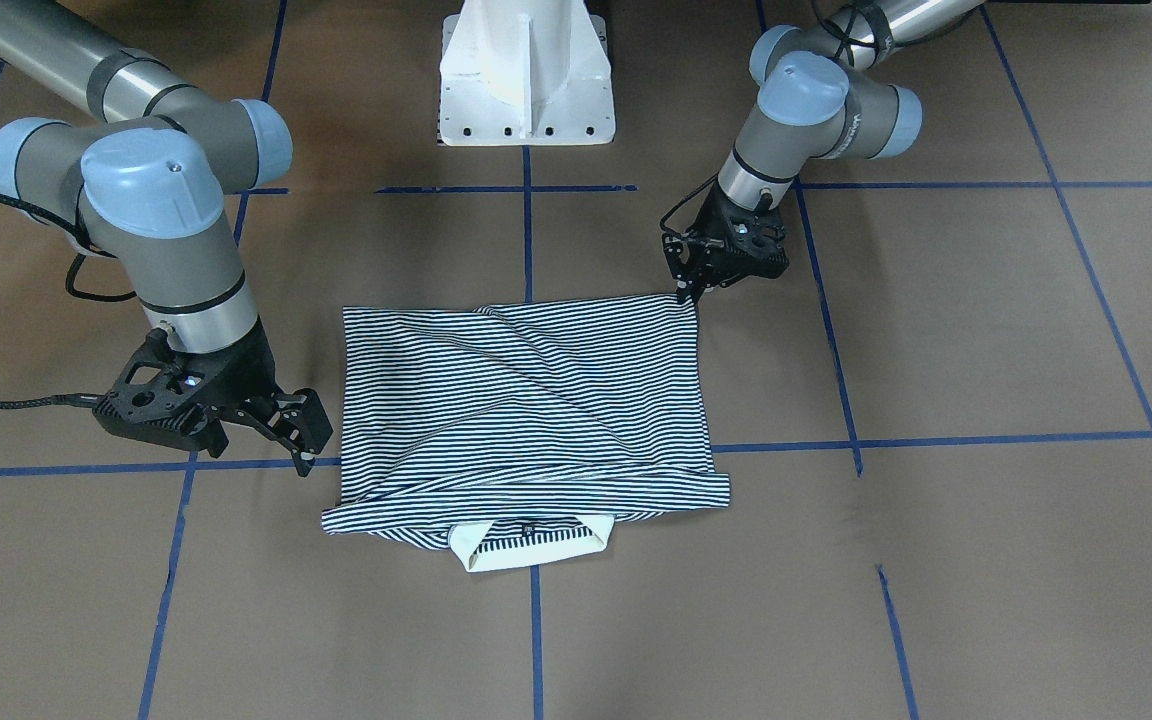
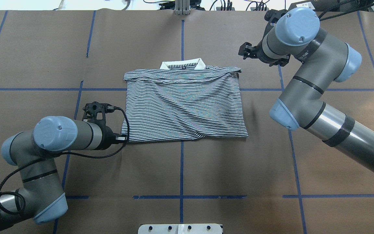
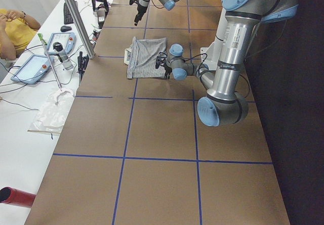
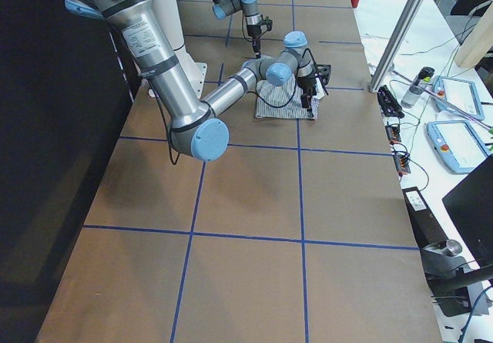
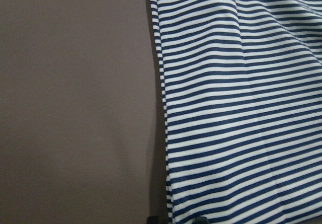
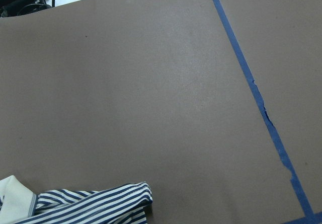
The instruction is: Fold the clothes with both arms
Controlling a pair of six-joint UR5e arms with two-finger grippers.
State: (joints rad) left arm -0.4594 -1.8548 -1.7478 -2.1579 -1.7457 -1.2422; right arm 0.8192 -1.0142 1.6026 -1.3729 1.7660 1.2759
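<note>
The striped polo shirt [image 1: 526, 400] lies folded into a rough rectangle in the middle of the table [image 2: 206, 169]. Its cream collar [image 1: 531, 550] sticks out at the edge far from the robot. My left gripper [image 1: 686, 292] points down at the shirt's near corner on my left side. In the left wrist view its two tips are closing on the flat shirt edge [image 5: 166, 133] between them. My right gripper [image 1: 304, 445] hangs open just beside the shirt's edge on my right side, holding nothing. The right wrist view shows only the shirt's far corner [image 6: 100, 201] and part of the collar [image 6: 12, 199].
Blue tape lines [image 2: 182, 169] divide the brown table. The white pedestal base [image 1: 526, 80] stands at the robot's edge. Beyond the far edge, a white side bench [image 3: 45, 119] holds control tablets [image 3: 38, 65], with a seated person [image 3: 12, 28] behind it.
</note>
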